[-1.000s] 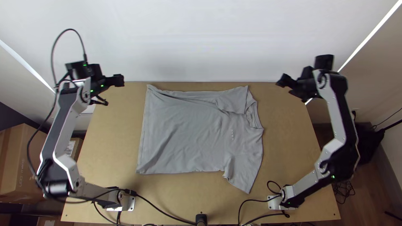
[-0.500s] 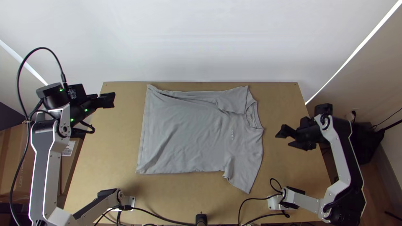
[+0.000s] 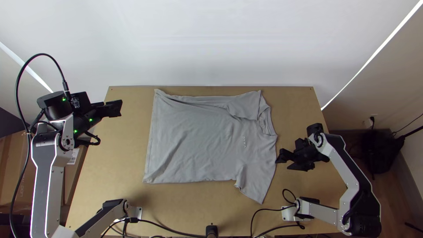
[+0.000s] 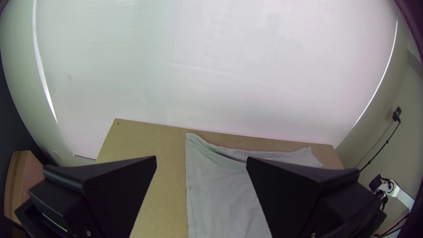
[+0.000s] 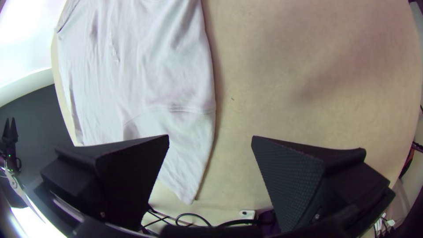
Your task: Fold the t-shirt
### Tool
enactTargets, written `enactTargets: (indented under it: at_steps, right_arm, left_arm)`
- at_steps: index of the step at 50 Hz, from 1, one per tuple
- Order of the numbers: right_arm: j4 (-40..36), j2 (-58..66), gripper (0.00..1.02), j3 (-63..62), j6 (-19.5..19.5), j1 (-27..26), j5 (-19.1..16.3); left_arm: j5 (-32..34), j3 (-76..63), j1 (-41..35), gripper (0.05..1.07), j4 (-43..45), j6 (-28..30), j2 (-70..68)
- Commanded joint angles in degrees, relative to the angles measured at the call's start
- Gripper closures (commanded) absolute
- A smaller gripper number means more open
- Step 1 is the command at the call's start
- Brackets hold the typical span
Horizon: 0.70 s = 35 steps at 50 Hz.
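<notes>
With left gripper (image 4: 201, 157) and right gripper (image 5: 210, 136) spread apart, the t-shirt (image 3: 198, 141) should handle light and limp; pinch its sleeve (image 3: 256, 185) at top-view 5 o'clock.

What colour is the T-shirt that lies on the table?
The T-shirt is plain light grey, best seen in the top view.

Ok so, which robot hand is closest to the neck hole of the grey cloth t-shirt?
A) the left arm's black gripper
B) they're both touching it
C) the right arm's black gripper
C: in the top view the black gripper of the right arm is just beyond the shoulder side of the grey t-shirt, near its neck hole, while the left arm's gripper is out past the bottom hem.
</notes>
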Motion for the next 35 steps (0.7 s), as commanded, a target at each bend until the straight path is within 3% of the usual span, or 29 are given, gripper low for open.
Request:
enactTargets:
  at_steps: [1,6,18,24,33,35]
  right_arm:
    - [2.8,1.4,0.2,-2.5,-0.1,1.4,-0.5]
    - [6.8,1.6,0.29,-3.9,0.2,1.5,-0.5]
    - [10.6,5.9,0.3,-5.8,0.6,3.5,-0.3]
    - [13.4,5.2,0.46,-6.8,1.7,4.9,0.2]
    - [13.8,6.3,0.48,-8.7,2.1,8.9,0.5]
    - [14.5,6.3,0.56,-9.1,2.1,9.7,1.0]
  left_arm:
    - [0.5,-0.9,-0.4,0.1,-0.3,-1.7,-1.1]
    - [0.5,-0.9,-0.4,0.1,-0.7,-1.8,-1.5]
    - [0.4,-0.8,-0.4,0.1,-1.5,-1.8,-2.3]
    - [0.3,-0.7,-0.4,0.1,-2.1,-1.7,-2.3]
    - [0.1,-0.8,0.3,0.1,-3.7,0.9,-2.0]
    - [0.1,-0.8,0.7,0.1,-4.0,1.6,-1.8]
